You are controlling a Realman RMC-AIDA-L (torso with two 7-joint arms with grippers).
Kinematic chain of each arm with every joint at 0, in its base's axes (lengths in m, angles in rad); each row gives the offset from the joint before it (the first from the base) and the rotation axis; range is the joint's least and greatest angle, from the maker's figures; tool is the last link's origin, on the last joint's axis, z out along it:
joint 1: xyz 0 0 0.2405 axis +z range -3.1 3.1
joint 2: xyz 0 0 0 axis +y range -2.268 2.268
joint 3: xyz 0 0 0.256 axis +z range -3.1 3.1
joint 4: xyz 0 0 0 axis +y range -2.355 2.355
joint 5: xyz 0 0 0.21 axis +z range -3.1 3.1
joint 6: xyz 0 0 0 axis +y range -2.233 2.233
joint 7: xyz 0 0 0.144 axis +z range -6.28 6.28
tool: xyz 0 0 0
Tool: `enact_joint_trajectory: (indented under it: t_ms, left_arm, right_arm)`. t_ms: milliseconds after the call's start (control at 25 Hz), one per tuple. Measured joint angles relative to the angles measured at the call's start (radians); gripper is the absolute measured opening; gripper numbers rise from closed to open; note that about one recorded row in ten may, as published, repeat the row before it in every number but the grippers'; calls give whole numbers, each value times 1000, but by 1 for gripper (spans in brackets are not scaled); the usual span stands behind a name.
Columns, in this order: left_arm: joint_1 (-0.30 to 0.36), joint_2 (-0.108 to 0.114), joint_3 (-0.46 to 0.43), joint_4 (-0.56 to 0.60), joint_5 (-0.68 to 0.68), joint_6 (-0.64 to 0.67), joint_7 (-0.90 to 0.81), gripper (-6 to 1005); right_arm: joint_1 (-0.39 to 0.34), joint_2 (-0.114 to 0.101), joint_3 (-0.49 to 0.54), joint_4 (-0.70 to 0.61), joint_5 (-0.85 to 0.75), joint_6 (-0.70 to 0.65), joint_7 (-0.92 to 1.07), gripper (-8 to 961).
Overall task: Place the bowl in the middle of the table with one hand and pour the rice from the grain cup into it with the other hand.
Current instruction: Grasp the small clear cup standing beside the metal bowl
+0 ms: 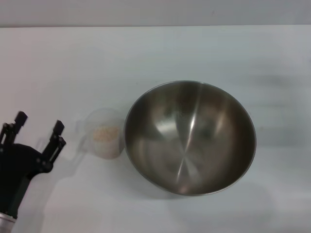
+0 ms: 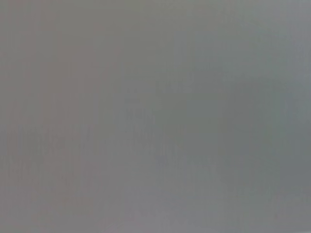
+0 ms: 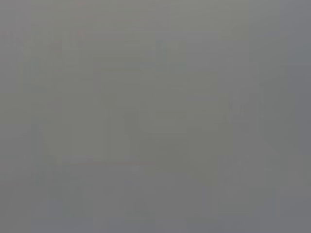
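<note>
Hovering at the left edge of the plain flat white table point(image 1: 155, 53), the black two-fingered left gripper point(image 1: 39, 128) holds nothing, its fingers spread apart. Just to its right stands the small translucent frosted plastic grain cup point(image 1: 103, 133), upright, with whitish-beige rice point(image 1: 107, 134) inside. Touching or nearly touching the cup's right side sits the large round stainless-steel bowl point(image 1: 189, 137), near the table's middle and tilted slightly. Both wrist views show only featureless grey. The right gripper appears nowhere.
</note>
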State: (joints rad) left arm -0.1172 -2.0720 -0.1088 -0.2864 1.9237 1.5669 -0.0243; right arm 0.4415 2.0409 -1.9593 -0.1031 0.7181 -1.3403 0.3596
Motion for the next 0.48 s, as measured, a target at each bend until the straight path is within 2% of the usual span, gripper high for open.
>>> enact_joint_trajectory:
  t_ms: [480]
  left_arm:
    - [-32,-5,22,-11,0,-153,0,746]
  right_arm:
    - [5,-2,-1,2,-2,4,-6,467]
